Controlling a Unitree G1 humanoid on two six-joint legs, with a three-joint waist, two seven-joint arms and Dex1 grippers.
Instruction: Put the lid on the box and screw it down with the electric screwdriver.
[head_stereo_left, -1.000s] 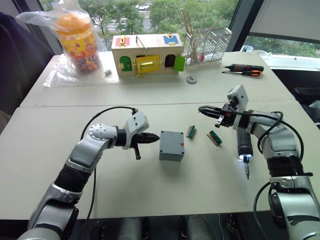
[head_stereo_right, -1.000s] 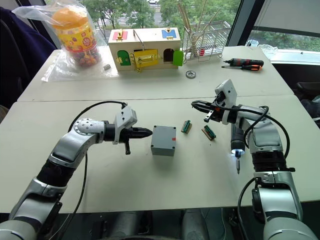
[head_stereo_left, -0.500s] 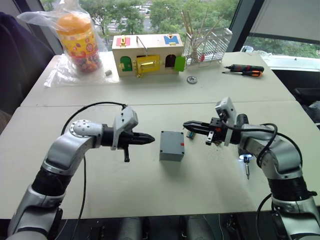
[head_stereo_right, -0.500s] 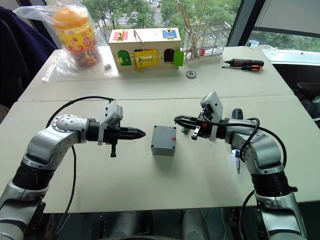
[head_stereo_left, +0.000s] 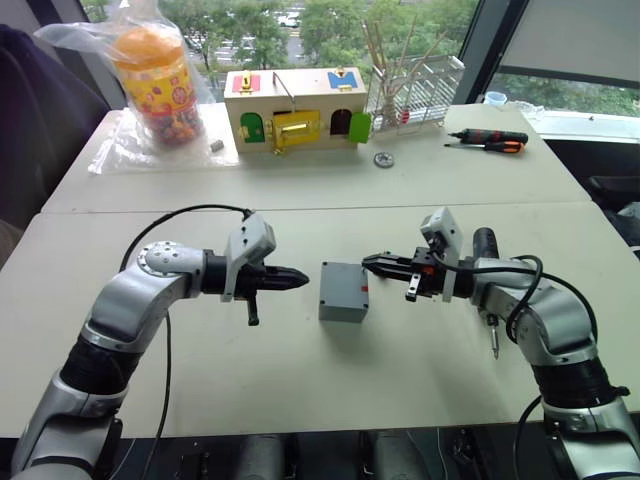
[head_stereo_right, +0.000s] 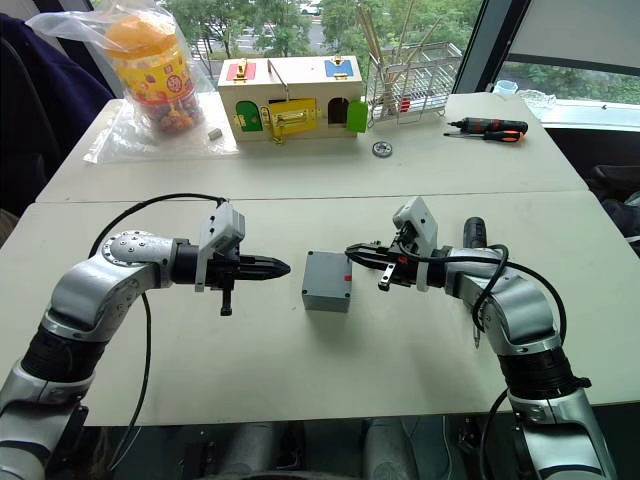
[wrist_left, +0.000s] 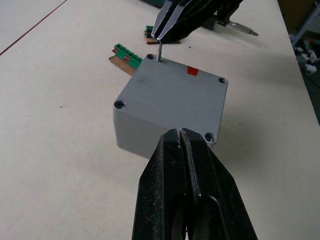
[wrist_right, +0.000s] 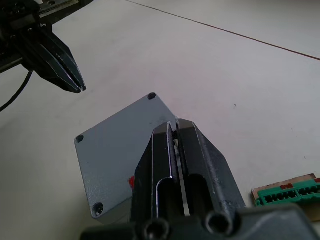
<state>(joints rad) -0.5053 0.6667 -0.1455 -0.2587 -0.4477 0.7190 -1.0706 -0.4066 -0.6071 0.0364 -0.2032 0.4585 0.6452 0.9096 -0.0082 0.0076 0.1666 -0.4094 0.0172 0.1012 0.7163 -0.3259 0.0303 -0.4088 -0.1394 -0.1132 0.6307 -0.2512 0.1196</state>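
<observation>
The grey box stands mid-table with the lid lying on top of it, corner screw holes showing. My right gripper is shut on a small metal screw, held upright just over the lid's far corner hole. My left gripper is shut with nothing in it, its tips pointing at the box's left side a short gap away. The electric screwdriver lies on the table behind my right forearm, bit towards the front edge.
Small green connector boards lie just right of the box. At the back stand a wooden box with coloured doors, a bagged jar, a wire rack and hand screwdrivers.
My right gripper came down and left from above the connector boards to the box's right corner. The left gripper drew back a little from the box, then stayed still.
</observation>
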